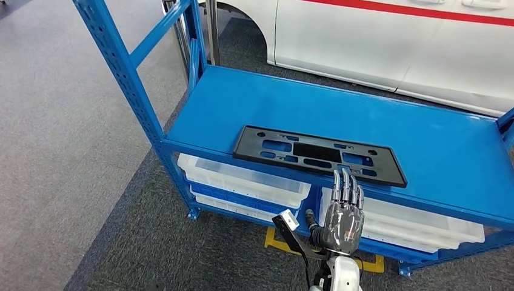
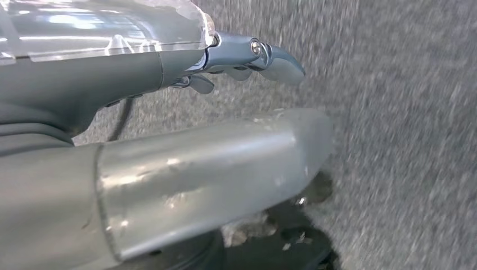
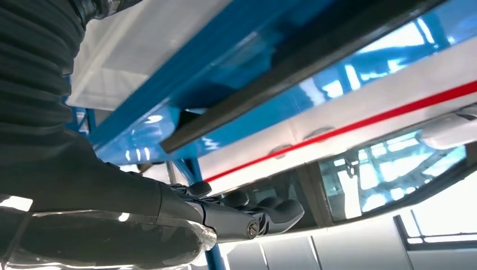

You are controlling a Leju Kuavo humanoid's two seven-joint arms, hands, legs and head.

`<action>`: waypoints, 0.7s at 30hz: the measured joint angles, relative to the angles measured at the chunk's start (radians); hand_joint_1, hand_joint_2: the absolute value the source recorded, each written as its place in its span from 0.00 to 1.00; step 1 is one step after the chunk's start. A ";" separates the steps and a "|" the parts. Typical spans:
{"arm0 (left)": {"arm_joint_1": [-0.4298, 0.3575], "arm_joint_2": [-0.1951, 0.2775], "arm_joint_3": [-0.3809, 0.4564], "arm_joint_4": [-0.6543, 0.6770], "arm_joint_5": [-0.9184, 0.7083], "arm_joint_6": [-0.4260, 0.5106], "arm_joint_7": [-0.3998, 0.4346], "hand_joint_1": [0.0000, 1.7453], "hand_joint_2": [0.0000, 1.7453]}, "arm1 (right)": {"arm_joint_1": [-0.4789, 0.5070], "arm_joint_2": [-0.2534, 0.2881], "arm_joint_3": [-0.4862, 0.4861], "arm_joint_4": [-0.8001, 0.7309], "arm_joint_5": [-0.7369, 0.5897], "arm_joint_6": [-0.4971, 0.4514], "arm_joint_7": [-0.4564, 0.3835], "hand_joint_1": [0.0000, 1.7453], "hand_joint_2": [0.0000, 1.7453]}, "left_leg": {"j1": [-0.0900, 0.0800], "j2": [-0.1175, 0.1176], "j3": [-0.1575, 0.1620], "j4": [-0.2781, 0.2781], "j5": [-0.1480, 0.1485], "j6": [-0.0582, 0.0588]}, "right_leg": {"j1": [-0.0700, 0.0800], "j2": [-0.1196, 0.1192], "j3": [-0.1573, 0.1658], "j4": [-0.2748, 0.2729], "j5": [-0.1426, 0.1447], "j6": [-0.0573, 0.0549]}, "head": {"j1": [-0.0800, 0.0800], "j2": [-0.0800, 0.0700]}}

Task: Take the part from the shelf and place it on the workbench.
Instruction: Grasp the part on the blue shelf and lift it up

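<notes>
In the head view, grey carpet (image 1: 54, 121) fills the nine o'clock side. Next comes the blue shelf (image 1: 424, 145), its upright post (image 1: 121, 73) rising toward eleven o'clock and its flat top spreading across the centre. The part (image 1: 318, 155), a long black plate with cut-out slots, lies flat on that top near the front edge, its right end slightly back from the lip. Under the top, white bins (image 1: 242, 179) sit on the lower level, one at seven o'clock of the part and another at five o'clock. A yellow mark (image 1: 276, 241) shows on the floor under the shelf.

The right hand (image 1: 343, 218) stands at six o'clock of the part, just in front of the shelf edge, fingers straight, close together and pointing up toward the plate; it holds nothing, and its fingertips (image 1: 345, 179) reach the edge of the part. The right wrist view shows the plate's dark edge (image 3: 292, 84) set back behind the blue lip.

At one o'clock, behind the shelf, stands a white car (image 1: 394, 42) with a red stripe.

The left hand (image 2: 169, 152) hangs over carpet, fingers stretched out, empty.
</notes>
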 joint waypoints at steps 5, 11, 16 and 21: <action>-0.001 0.000 -0.005 0.000 -0.004 0.000 0.002 0.00 0.00 | 0.002 0.003 -0.005 -0.037 0.000 0.000 -0.025 0.00 1.00 | -0.008 -0.004 0.035 -0.003 -0.028 0.012 | 0.002 0.000 -0.167 0.198 -0.051 0.000 | 0.001 0.000; -0.006 -0.001 -0.024 0.002 -0.016 -0.001 0.011 0.00 0.00 | -0.031 0.006 -0.007 -0.064 0.017 0.000 -0.026 0.00 1.00 | -0.014 -0.005 0.077 -0.003 -0.061 -0.006 | 0.029 0.003 -0.117 -0.046 0.118 -0.046 | 0.002 0.000; -0.013 0.002 -0.036 0.002 -0.022 -0.012 0.011 0.00 0.00 | -0.093 0.006 0.012 -0.042 0.021 0.000 0.021 0.00 1.00 | -0.011 -0.002 0.044 0.095 -0.117 -0.031 | 0.016 0.003 -0.076 -0.090 0.127 -0.060 | 0.002 0.000; -0.012 0.007 -0.049 0.002 -0.027 -0.014 0.013 0.00 0.00 | -0.154 -0.004 0.065 0.042 0.022 0.001 0.092 0.00 1.00 | -0.001 -0.002 -0.064 0.220 -0.126 -0.051 | 0.012 0.004 -0.070 -0.081 0.111 -0.059 | 0.001 0.000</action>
